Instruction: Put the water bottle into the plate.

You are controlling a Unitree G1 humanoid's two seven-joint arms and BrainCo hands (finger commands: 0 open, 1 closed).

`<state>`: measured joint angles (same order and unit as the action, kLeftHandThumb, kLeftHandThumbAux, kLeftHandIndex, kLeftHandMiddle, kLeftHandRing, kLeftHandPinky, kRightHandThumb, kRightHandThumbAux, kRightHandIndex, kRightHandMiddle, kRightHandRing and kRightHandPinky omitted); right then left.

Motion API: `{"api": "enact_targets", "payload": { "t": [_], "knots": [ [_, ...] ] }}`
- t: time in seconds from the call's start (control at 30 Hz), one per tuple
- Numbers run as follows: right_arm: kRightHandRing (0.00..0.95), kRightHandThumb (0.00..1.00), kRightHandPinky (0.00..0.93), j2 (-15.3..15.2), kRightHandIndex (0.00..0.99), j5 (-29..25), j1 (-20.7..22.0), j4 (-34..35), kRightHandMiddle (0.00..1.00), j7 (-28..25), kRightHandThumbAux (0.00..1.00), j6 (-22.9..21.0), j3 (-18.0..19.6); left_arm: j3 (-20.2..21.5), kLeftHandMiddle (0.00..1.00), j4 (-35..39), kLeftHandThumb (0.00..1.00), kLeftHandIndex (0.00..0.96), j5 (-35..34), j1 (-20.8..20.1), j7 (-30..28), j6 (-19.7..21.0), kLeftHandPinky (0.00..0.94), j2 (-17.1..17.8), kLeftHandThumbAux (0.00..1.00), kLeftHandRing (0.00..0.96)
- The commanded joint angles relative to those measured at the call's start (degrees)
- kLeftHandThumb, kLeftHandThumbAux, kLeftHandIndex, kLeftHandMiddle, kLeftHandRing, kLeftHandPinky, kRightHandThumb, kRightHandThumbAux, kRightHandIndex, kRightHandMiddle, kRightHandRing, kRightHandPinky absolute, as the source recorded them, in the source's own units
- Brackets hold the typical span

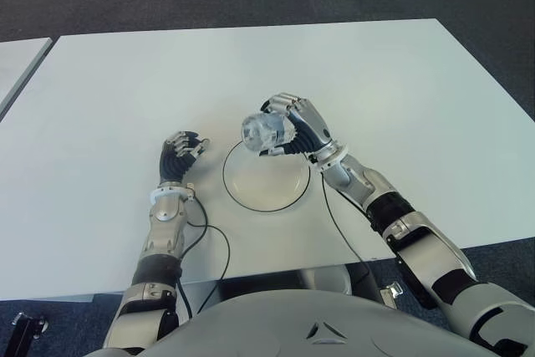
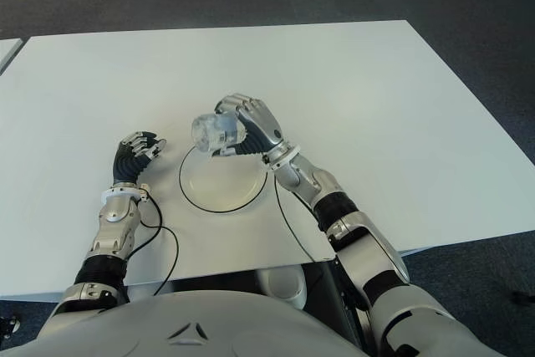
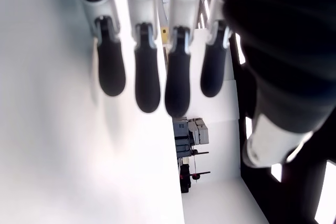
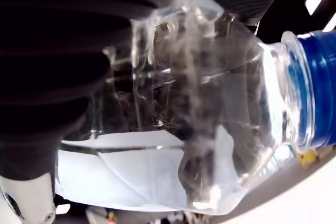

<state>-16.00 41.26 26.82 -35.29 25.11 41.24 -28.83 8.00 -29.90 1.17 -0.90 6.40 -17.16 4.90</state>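
Observation:
My right hand (image 1: 288,127) is shut on a clear water bottle (image 1: 263,132), held tilted above the far edge of the plate. In the right wrist view the bottle (image 4: 199,119) fills the frame, with its blue cap (image 4: 315,93) at one side and my dark fingers wrapped over it. The white plate (image 1: 266,175) with a dark rim lies on the white table (image 1: 125,89) just below the bottle. My left hand (image 1: 180,155) shows to the left of the plate, fingers relaxed and holding nothing; its fingers (image 3: 147,77) hang straight in the left wrist view.
A black cable (image 1: 219,240) loops on the table near my left forearm, and another (image 1: 338,232) runs under my right forearm. Dark carpet lies beyond the table's far edge. A second table edge (image 1: 17,60) shows at far left.

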Motion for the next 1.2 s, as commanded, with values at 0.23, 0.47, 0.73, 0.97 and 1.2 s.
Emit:
{"api": "enact_targets", "payload": {
  "t": [0.23, 0.47, 0.73, 0.97, 1.2],
  "knots": [
    [0.902, 0.706, 0.885, -1.9, 0.438, -1.2, -0.5, 5.7, 0.924, -22.4, 0.723, -8.1, -2.2, -0.3, 0.524, -3.1, 0.706, 0.429, -0.1, 3.3, 0.1, 5.2, 0.498, -1.0, 0.718, 0.510],
    [0.771, 0.702, 0.729, -2.7, 0.438, -1.2, -3.3, 13.7, 0.805, -38.5, 0.724, -19.6, -2.8, -0.3, 0.509, -3.2, 0.704, 0.428, -0.4, 3.3, -0.3, 5.3, 0.486, -0.9, 0.719, 0.498],
    [0.581, 0.694, 0.544, -3.2, 0.430, 1.1, -4.4, 18.6, 0.594, -45.1, 0.726, -25.6, -3.9, -0.2, 0.496, -3.2, 0.705, 0.428, -0.6, 3.3, -0.5, 5.6, 0.470, -0.8, 0.718, 0.488],
    [0.391, 0.678, 0.389, -3.5, 0.407, 1.6, -4.8, 21.9, 0.365, -49.3, 0.734, -29.3, -4.7, -0.1, 0.497, -3.1, 0.704, 0.428, -0.9, 3.3, -0.8, 5.6, 0.481, -0.8, 0.718, 0.491],
    [0.181, 0.264, 0.208, -3.3, 0.139, 2.5, -5.5, 24.3, 0.165, -52.0, 0.779, -33.2, -5.1, -0.3, 0.496, -3.7, 0.703, 0.428, -0.7, 3.1, -1.0, 5.2, 0.469, -0.5, 0.718, 0.486]
  ]
}}
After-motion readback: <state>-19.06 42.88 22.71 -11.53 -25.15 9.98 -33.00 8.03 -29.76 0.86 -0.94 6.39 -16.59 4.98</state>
